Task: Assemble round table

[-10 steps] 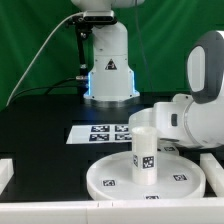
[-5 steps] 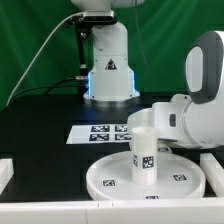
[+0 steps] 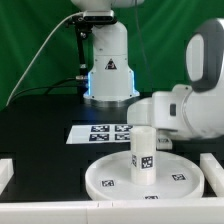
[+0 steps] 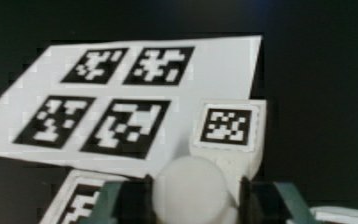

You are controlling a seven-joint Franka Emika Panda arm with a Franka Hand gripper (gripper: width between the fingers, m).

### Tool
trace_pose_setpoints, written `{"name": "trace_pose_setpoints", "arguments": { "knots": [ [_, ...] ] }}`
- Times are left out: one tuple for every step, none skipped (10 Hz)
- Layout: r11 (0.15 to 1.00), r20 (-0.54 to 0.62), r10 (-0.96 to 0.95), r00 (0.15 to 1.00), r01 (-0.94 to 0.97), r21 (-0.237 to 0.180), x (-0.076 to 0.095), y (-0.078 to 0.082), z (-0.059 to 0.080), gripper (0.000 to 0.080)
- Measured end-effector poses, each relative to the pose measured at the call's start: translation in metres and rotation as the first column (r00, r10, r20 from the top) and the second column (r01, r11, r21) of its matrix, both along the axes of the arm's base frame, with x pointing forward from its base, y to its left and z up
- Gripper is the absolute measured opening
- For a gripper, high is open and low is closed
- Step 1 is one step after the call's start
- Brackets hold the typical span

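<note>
The post (image 3: 143,158) stands upright near the middle of the round disc (image 3: 105,172), which lies flat on the black table (image 3: 40,120) just in front of the marker board (image 3: 100,131); I see the cross-shaped base between my fingers in the wrist view. My gripper (image 3: 148,120) sits right at the post's top, but the wrist's bulk hides the fingers in the exterior view, and the wrist view shows them on either side of the base; they are closed on it.

I judge both parts to be light, rigid moulded plastic, smooth and fairly slick; a firm pinch should not hurt them, but a loose one may let the post twist or slide. I would hold the post across its round sides near the upper end, keeping it vertical; the disc is best taken by its raised rim.
</note>
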State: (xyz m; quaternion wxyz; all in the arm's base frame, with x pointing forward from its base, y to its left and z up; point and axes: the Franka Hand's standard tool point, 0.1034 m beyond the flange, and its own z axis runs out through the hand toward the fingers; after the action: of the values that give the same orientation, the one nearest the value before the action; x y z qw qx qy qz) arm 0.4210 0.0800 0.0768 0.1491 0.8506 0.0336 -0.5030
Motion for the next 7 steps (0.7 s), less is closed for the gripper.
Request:
{"name": "trace_pose_setpoints", "arguments": {
  "knots": [
    [1.000, 0.019, -0.024, 1.000, 0.024, 0.016, 0.004, -0.010, 0.022, 0.0219],
    [0.998, 0.024, -0.057, 0.998, 0.056, 0.027, 0.008, -0.028, 0.043, 0.0219],
    [0.995, 0.041, -0.088, 0.995, 0.086, 0.045, 0.015, -0.049, 0.056, 0.0219],
    [0.992, 0.108, -0.102, 0.989, 0.093, 0.088, 0.029, -0.071, 0.069, 0.0219],
    [0.986, 0.179, -0.101, 0.979, 0.074, 0.150, 0.041, -0.095, 0.079, 0.0219],
    [0.981, 0.248, -0.124, 0.961, 0.082, 0.173, 0.051, -0.129, 0.084, 0.0219],
    [0.980, 0.349, -0.120, 0.930, 0.055, 0.191, 0.065, -0.153, 0.078, 0.0219]
  ]
}}
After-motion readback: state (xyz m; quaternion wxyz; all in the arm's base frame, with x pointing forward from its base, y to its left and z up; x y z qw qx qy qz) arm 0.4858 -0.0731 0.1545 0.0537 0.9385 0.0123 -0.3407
